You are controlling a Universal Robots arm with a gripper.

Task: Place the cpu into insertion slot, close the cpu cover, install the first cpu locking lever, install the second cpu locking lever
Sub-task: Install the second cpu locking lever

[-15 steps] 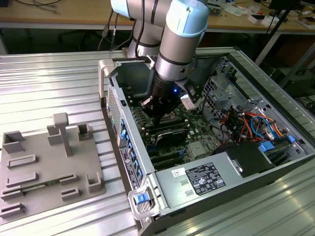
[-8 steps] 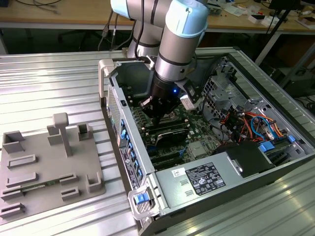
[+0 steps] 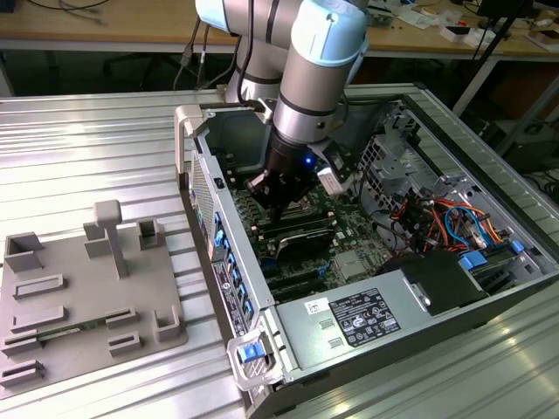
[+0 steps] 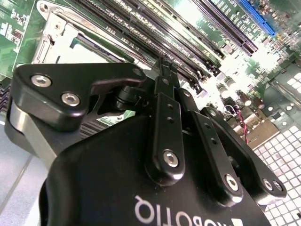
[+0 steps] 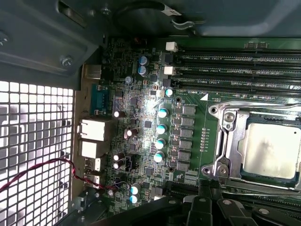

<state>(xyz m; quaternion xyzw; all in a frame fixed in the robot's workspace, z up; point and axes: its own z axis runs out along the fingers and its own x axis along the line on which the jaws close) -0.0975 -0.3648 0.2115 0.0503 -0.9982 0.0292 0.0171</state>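
Note:
In the first wrist view the cpu (image 5: 273, 149), a dull silver square, lies flat inside the insertion slot (image 5: 295, 175) on the green motherboard. The cpu cover (image 5: 230, 141), a silvery frame, lies down around the chip. Thin metal lever rods run along two opposite sides of the socket (image 5: 263, 107) (image 5: 254, 182). My black gripper (image 4: 164, 70) hangs low over the board with its fingers (image 4: 162, 94) drawn together, tips by the socket's edge beside the long memory slots (image 4: 197, 42). I see nothing held between them. In the exterior view the gripper (image 3: 272, 208) reaches down inside the open computer case.
The case walls (image 3: 205, 188) surround the board. Cables and drive bays (image 3: 437, 218) crowd the exterior view's right. A power supply (image 3: 358, 319) sits at the near end. A grey fixture plate (image 3: 79, 297) lies on the ribbed table at the exterior view's left. Capacitors (image 5: 162, 127) stand beside the socket.

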